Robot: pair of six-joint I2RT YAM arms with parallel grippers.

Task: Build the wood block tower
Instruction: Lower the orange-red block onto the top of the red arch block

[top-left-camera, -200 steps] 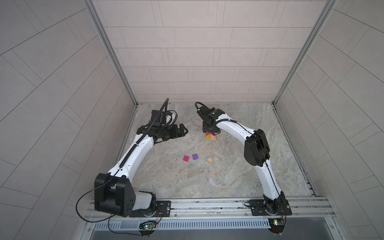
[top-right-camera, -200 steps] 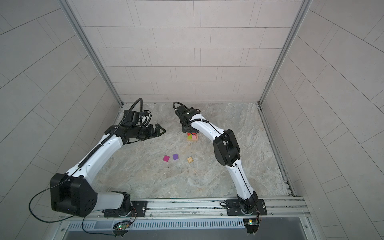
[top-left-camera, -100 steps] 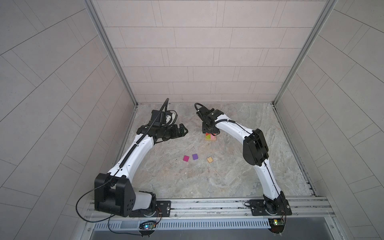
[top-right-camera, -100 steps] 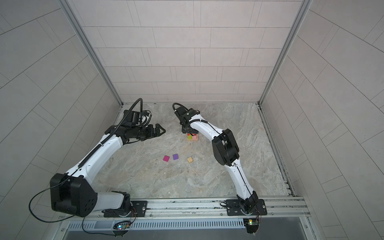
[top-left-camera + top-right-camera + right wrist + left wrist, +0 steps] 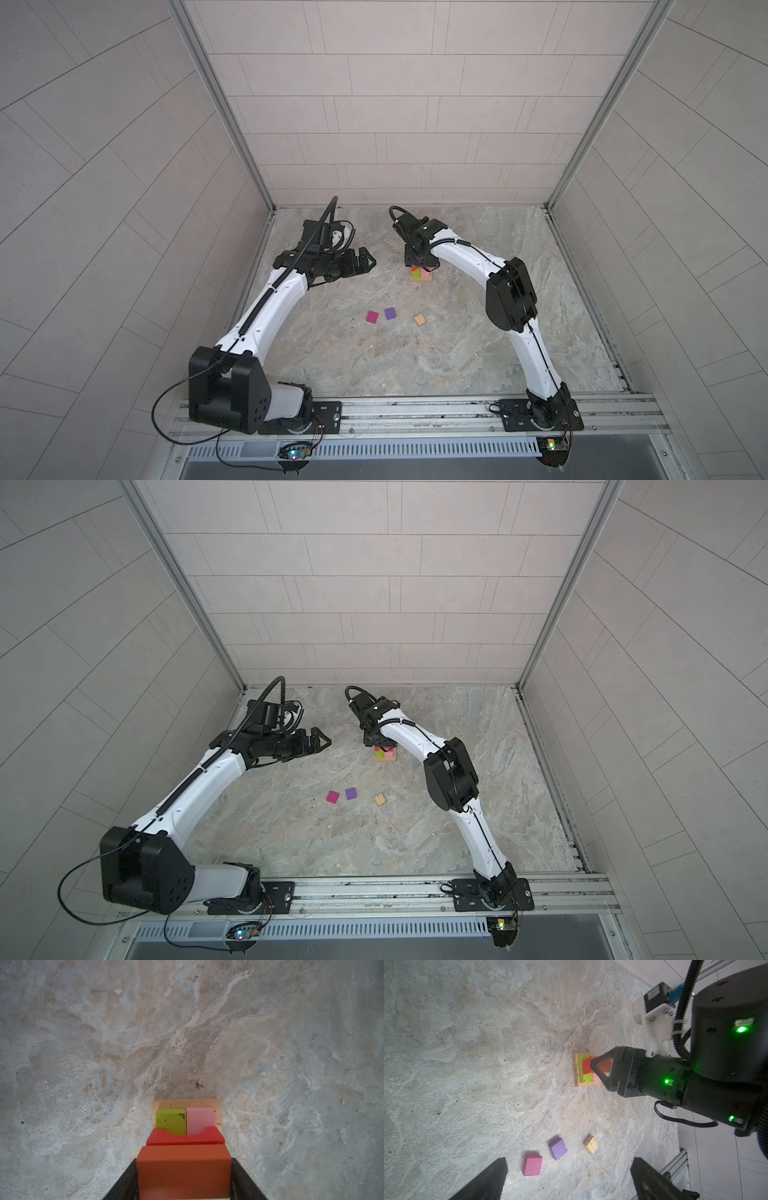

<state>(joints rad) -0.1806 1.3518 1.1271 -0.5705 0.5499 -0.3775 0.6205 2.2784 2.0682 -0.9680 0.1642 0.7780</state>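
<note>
The tower stands at the middle back: tan bars under a green block and a pink block, with a red arch on those. My right gripper is shut on an orange block, held on top of the arch over the tower. My left gripper hovers open and empty to the tower's left. A magenta cube, a purple cube and a ridged tan piece lie loose nearer the front.
Tiled walls close the marble floor on three sides. A metal rail with both arm bases runs along the front. The right arm's elbow arches over the floor to the right of the loose blocks.
The right arm's elbow has edged slightly left while its gripper stays at the tower with the orange block. The left arm has not moved.
</note>
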